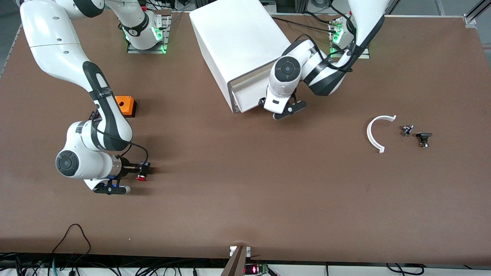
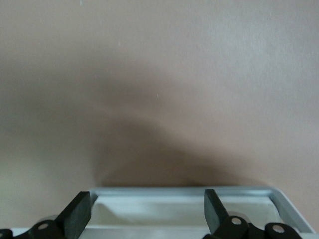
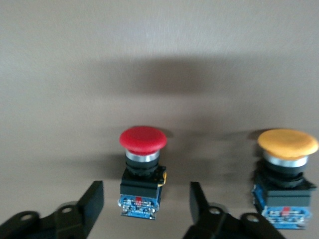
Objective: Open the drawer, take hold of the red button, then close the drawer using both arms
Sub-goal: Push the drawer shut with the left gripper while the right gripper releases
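The red-capped button (image 1: 141, 178) lies on its side on the table toward the right arm's end. My right gripper (image 1: 112, 189) hovers low over it, open. In the right wrist view the button (image 3: 142, 167) has its black body between the fingers (image 3: 92, 199), with a gap on each side. The white drawer cabinet (image 1: 238, 38) stands near the arm bases, and its drawer front (image 1: 249, 97) looks pushed in or nearly so. My left gripper (image 1: 288, 110) is open at that front. In the left wrist view the drawer's pale rim (image 2: 189, 191) lies between its fingers (image 2: 79, 209).
A like button with a yellow-orange cap (image 3: 286, 164) lies beside the red one; the right arm hides it in the front view. An orange box with a hole (image 1: 126, 105) sits near the right arm. A white curved piece (image 1: 375, 134) and two small dark parts (image 1: 407, 130) (image 1: 424, 138) lie toward the left arm's end.
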You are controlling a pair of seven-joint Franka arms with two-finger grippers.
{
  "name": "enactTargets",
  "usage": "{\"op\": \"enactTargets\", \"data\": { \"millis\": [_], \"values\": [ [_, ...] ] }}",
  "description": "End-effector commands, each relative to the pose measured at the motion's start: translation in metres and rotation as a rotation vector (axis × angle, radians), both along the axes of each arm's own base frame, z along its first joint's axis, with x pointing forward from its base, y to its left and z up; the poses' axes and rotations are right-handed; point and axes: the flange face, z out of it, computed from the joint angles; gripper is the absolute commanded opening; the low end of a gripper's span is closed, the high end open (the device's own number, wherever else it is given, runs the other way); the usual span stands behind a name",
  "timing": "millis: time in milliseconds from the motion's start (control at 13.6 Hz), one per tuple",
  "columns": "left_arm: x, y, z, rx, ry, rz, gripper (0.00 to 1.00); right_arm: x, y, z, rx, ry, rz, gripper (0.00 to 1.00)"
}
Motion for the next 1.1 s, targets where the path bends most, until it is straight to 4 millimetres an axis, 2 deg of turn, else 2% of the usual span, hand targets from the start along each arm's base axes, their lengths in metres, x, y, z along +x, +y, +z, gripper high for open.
{"op": "enactTargets", "data": {
  "millis": [0, 293, 513, 660, 880, 1026],
  "values": [
    [-0.018, -0.002, 0.006, 0.032, -0.007, 0.006, 1.0, 0.015, -0.007, 0.057, -0.067, -0.093, 0.061, 1.0],
    [-0.035, -0.012, 0.002, 0.034, 0.008, -0.024, 1.0, 0.013, -0.029, 0.119, -0.1, -0.14, 0.08, 1.0],
    [-0.045, -0.019, 0.004, 0.008, 0.044, -0.011, 1.0, -0.008, -0.03, 0.186, -0.114, -0.096, 0.063, 1.0],
    [-0.046, -0.02, 0.004, 0.008, 0.048, -0.011, 1.0, -0.023, -0.036, 0.223, -0.126, -0.078, 0.036, 1.0],
    [-0.049, -0.023, 0.005, 0.004, 0.048, -0.019, 1.0, -0.049, -0.042, 0.27, -0.14, -0.031, -0.007, 1.0],
    [-0.051, -0.025, 0.006, 0.003, 0.048, -0.023, 1.0, -0.065, -0.041, 0.293, -0.14, -0.017, -0.007, 1.0]
  ]
}}
